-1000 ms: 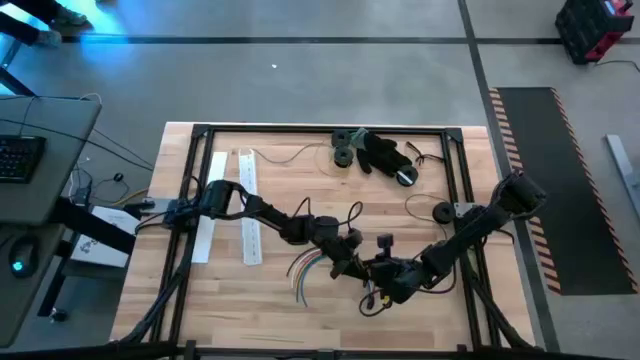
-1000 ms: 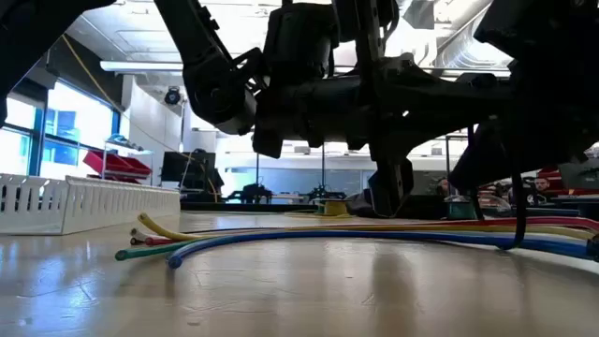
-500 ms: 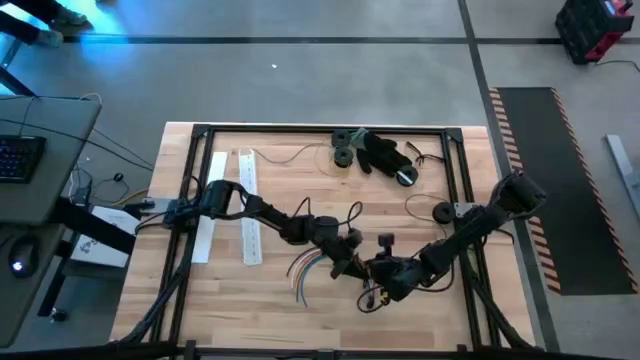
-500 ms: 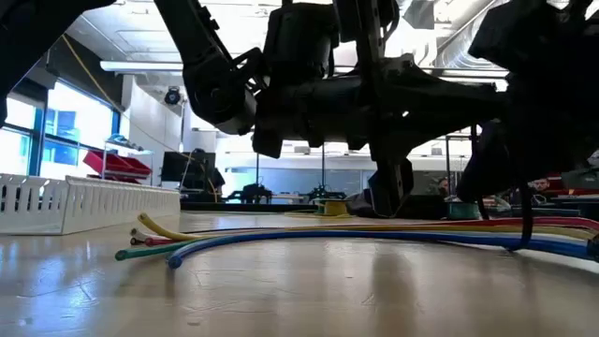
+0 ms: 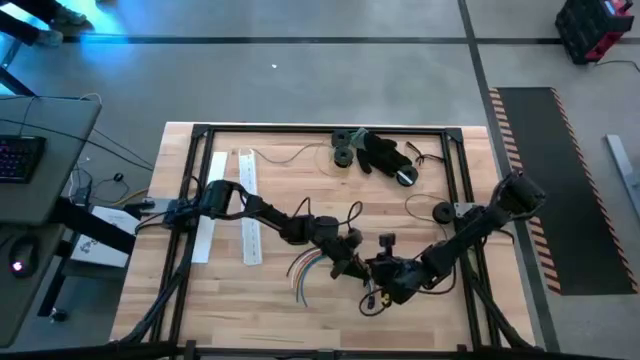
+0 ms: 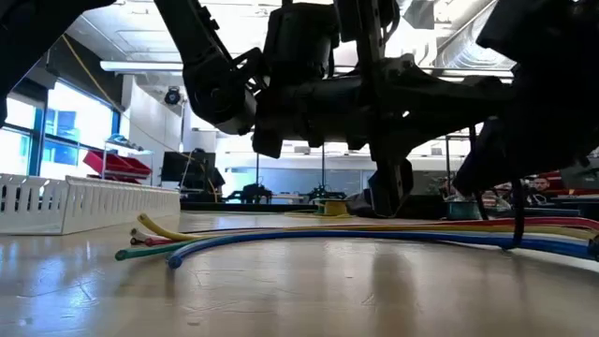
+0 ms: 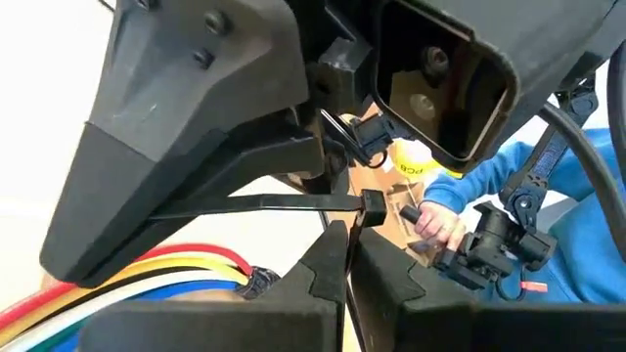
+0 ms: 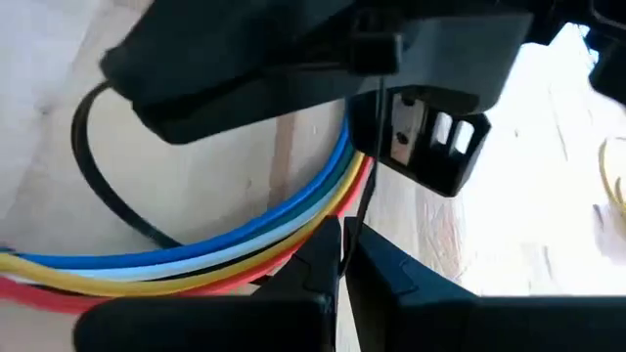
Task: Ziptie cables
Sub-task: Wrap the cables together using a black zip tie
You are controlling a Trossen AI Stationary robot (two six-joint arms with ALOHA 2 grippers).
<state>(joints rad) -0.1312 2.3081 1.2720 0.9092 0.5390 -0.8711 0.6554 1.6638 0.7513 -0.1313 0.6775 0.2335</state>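
Here, left gripper (image 5: 352, 262) and right gripper (image 5: 372, 270) meeting mid-table, each pinching zip tie (image 7: 256, 202), over cables (image 6: 309, 235).

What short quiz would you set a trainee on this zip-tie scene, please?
1. True or false: the cables lie flat on the table.
2. What does the right gripper pinch? A: a white strip. B: the black zip tie. C: a glove.
3. Fill in: in the high view, the white perforated strips lie on the ____ arm's side.
Key: 1 true; 2 B; 3 left.
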